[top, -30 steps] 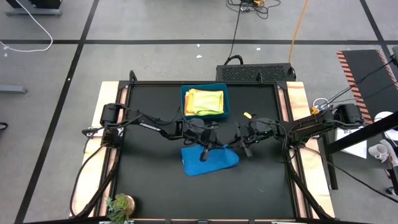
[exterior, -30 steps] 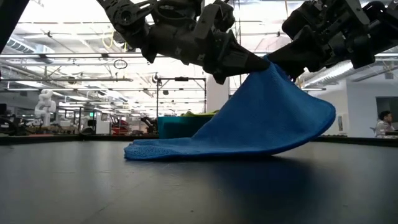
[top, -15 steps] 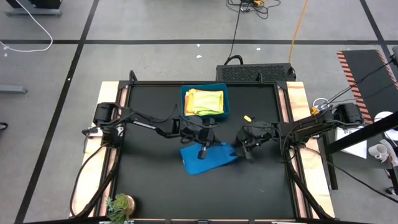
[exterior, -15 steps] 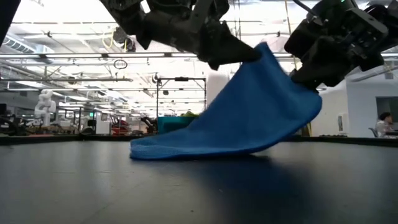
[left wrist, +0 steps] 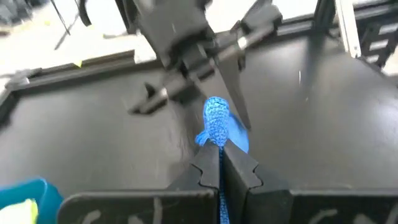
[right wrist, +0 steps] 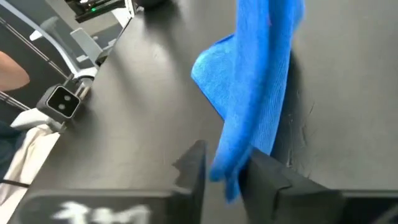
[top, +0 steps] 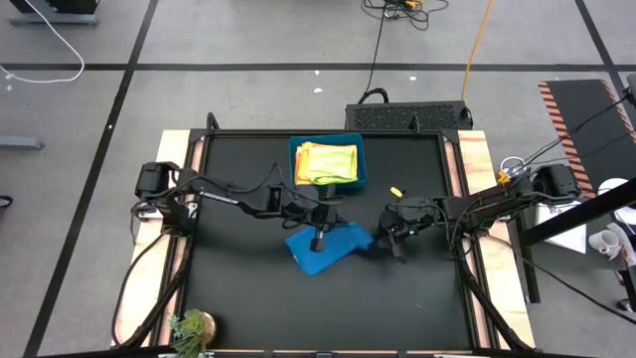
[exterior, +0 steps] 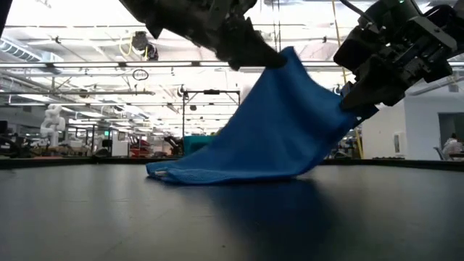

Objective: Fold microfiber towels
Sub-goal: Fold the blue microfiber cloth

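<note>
Two grippers share the blue towel [top: 323, 249] mid-worktop, left gripper [left wrist: 219, 163] clamped tight on one corner, right gripper [right wrist: 225, 171] with fingers partly apart round its edge, so that loose edge could slip free and spoil the fold.

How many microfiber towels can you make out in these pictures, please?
3 distinct: a blue towel mid-table, lifted by the left gripper, and a yellow and orange towel in the teal bin; more may lie hidden beneath.

Both dark arms over mid-table: left gripper [top: 318, 242] clamped tight, right gripper [top: 382, 239] with parted fingers.
</note>
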Tool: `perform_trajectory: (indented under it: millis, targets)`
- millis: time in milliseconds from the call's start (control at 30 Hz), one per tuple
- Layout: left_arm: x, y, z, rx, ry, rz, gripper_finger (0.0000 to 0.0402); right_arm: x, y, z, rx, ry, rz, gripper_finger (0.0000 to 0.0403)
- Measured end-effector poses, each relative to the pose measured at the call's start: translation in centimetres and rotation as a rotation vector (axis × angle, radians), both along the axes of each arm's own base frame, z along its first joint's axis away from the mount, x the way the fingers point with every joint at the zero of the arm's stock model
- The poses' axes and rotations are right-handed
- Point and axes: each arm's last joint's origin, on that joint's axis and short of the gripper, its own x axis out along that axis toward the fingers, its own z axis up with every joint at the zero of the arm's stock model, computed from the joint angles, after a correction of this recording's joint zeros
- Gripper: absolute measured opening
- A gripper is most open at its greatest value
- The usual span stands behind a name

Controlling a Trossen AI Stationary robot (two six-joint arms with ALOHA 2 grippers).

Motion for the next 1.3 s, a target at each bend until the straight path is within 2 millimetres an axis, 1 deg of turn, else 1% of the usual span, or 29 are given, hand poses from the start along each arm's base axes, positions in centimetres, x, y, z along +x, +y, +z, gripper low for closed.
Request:
perform_trajectory:
  millis: [133,167,233,300,367,433,500,567,633,733,800,867,933,1033,1100,1200,1300]
  targets:
    - [-0.3,-0.4,0.2,0.012,0.009,0.014,0.0001,0.1,0.0,0.2,-0.011,-0.022,0.003,0.0015]
    - [-0.4,-0.5,0.4,0.013,0.012,0.015,0.0001,0.0,0.0,0.3,-0.014,-0.033,0.007,0.0008]
    - [-0.8,-0.9,0.7,0.02,0.03,0.023,0.0001,0.1,0.2,0.8,-0.011,-0.074,0.016,0.0008]
    - [-1.0,-1.6,1.3,0.031,0.006,0.033,0.0001,-0.1,0.5,1.5,-0.001,-0.113,0.03,0.0006]
    - [-1.9,-2.4,2.1,0.044,0.021,0.03,0.0001,-0.3,0.8,2.5,0.025,-0.185,0.06,0.0003]
    - [-2.1,-3.5,3.5,0.049,-0.042,0.023,0.0001,-0.7,1.3,3.7,0.054,-0.252,0.089,0.0003]
    - [-3.3,-4.6,4.4,0.054,-0.033,0.018,0.0,-0.9,1.7,5.1,0.075,-0.328,0.122,0.0002]
    - [-3.8,-5.9,5.7,0.045,-0.095,0.018,0.0,-1.3,2.2,6.5,0.086,-0.38,0.15,0.0002]
    - [-4.8,-7.1,6.6,0.037,-0.114,0.026,0.0,-1.3,2.8,8.1,0.091,-0.436,0.177,0.0002]
    - [-5.6,-8.9,7.7,0.014,-0.172,0.043,0.0,-1.3,3.6,9.8,0.08,-0.454,0.217,0.0001]
    - [-6.4,-10.2,7.8,0.002,-0.166,0.044,0.0,-1.0,4.2,11.0,0.071,-0.465,0.243,0.0001]
    - [-6.7,-11.3,8.4,-0.043,-0.2,0.037,0.0,-0.8,4.9,11.7,0.071,-0.458,0.273,0.0001]
    - [-7.3,-12.5,8.5,-0.074,-0.208,0.034,0.0,-0.4,5.7,12.7,0.078,-0.474,0.301,0.0001]
    - [-8.0,-14.1,8.7,-0.101,-0.232,0.026,0.0,0.1,6.7,13.4,0.084,-0.455,0.333,0.0001]
    - [-8.3,-14.7,8.8,-0.12,-0.242,0.025,0.0001,0.3,7.1,13.4,0.103,-0.439,0.34,0.0001]
    - [-8.5,-14.9,8.7,-0.138,-0.23,0.03,0.0008,0.6,7.0,13.3,0.133,-0.401,0.331,0.0]
    - [-8.1,-13.9,7.8,-0.139,-0.153,0.083,0.0008,0.9,6.2,12.4,0.131,-0.328,0.285,0.0]
